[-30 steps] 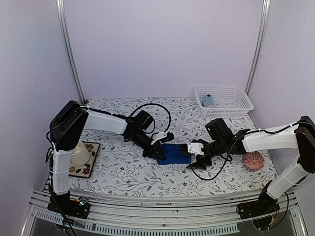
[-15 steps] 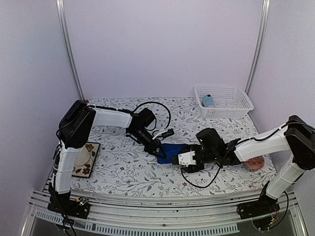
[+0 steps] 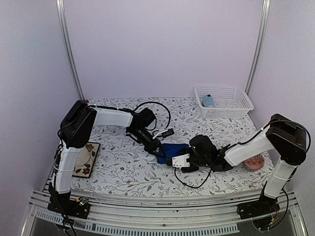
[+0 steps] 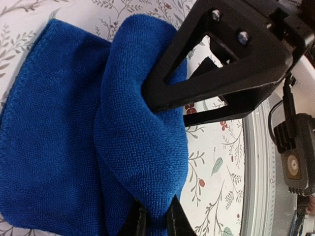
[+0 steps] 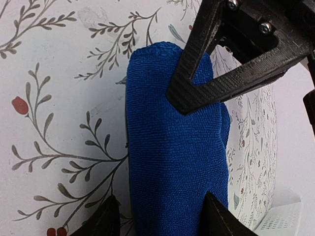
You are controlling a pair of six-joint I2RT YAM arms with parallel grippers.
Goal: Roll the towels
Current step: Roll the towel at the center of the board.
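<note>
The royal-blue towel [image 3: 175,149] lies partly rolled in the middle of the table. In the left wrist view its rolled fold [image 4: 142,147] bulges up over the flat part, and my left gripper [image 4: 155,216] is shut on the fold's near end. My right gripper [image 5: 160,209] straddles the same roll [image 5: 172,147]: one finger [image 5: 221,219] touches the cloth and the other [image 5: 101,221] stands just clear of it. From above, my left gripper [image 3: 161,151] and right gripper [image 3: 176,159] meet at the towel. The light-blue towel [image 3: 208,101] sits rolled in the white basket [image 3: 236,105].
A pink-red patterned ball [image 3: 255,163] lies at the right, partly behind my right arm. A white cup on a patterned coaster [image 3: 83,158] stands at the left edge. The flowered tablecloth [image 3: 123,172] covers the table, and a metal rail runs along the near edge.
My right gripper has slid left along the towel's near side and its jaws have narrowed around the roll. My left gripper shifted slightly and keeps its hold on the cloth.
</note>
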